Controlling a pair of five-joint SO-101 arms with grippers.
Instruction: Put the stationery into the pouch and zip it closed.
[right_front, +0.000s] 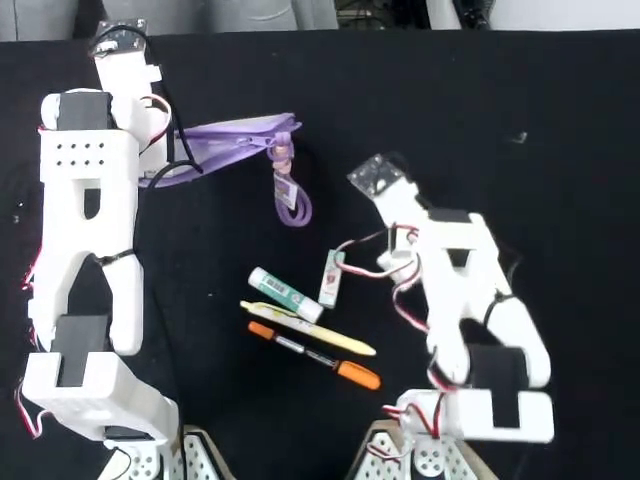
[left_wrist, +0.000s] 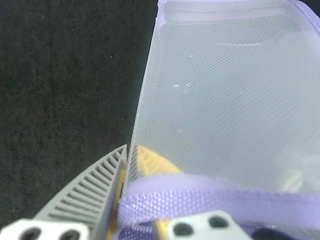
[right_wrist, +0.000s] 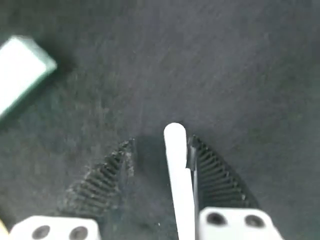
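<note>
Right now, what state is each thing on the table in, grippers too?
pouch: mouth looks open, one edge gripped.
left gripper: shut on pouch.
right gripper: open, white stick beside one finger.
orange pen: lying outside pouch.
yellow pen: lying outside pouch.
white tube: lying outside pouch.

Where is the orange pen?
In the high view, the orange pen lies on the table right alongside the yellow pen, on its side away from the pouch.

Purple trim edges the pouch (left_wrist: 225, 100), whose translucent body carries fine diagonal ribbing. The surface (right_front: 500, 120) is black. The marker (right_front: 352, 372) is orange, the pen (right_front: 310, 329) yellow, the tube (right_front: 285, 294) white with green. The left fingers (left_wrist: 90, 200) are grey and ridged.
</note>
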